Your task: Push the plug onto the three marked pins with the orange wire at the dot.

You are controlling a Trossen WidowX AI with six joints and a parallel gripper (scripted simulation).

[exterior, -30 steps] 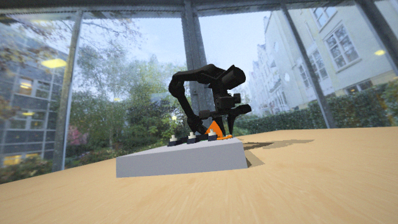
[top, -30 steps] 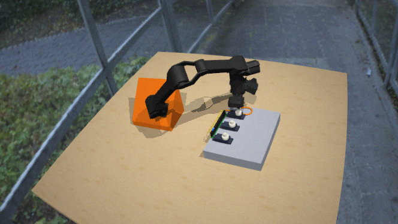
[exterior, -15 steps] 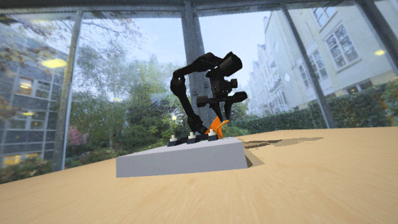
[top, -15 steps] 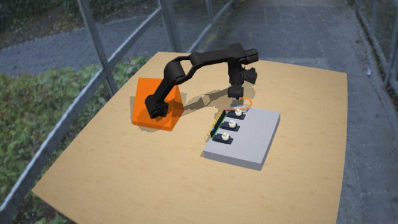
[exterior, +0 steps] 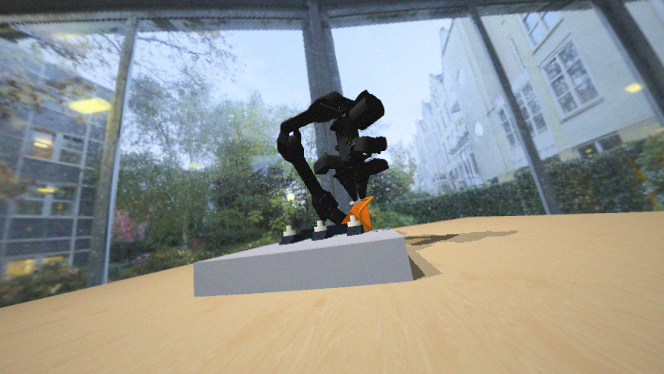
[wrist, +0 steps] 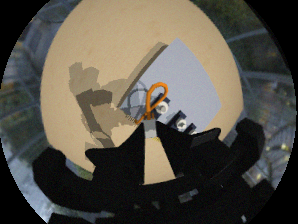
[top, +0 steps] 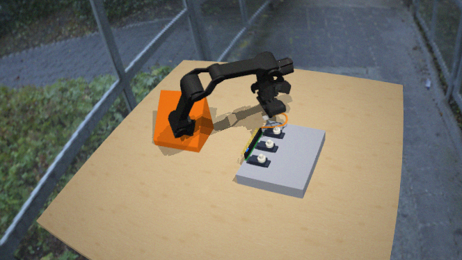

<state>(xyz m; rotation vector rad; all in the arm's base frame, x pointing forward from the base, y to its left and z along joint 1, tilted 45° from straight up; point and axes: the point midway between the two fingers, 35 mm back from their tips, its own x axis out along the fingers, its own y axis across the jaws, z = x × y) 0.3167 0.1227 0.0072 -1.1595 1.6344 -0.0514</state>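
Note:
My gripper [top: 268, 116] [exterior: 358, 198] [wrist: 149, 124] points down, shut on the small light-grey plug [top: 266, 117] [exterior: 353, 202] [wrist: 150, 132]. It holds the plug in the air beyond the far end of the pin row, above the holder's top. The orange lead [top: 287, 119] [wrist: 165, 92] loops from the plug to the servo [top: 276, 131] nearest it. The grey holder [top: 296, 160] [exterior: 300, 275] [wrist: 185, 75] lies flat. The thin yellow pins [top: 251, 140] stick out along its edge beside a black and green strip. A blue mark [top: 247, 150] shows near the strip's other end. The plug's holes are not readable.
Two more black servos with white horns [top: 269, 144] [top: 261, 159] stand in a row on the holder beside the strip. The arm's orange base block [top: 167, 122] stands on the wooden table [top: 156, 201], to the left in the top view. Shadows fall beside the holder.

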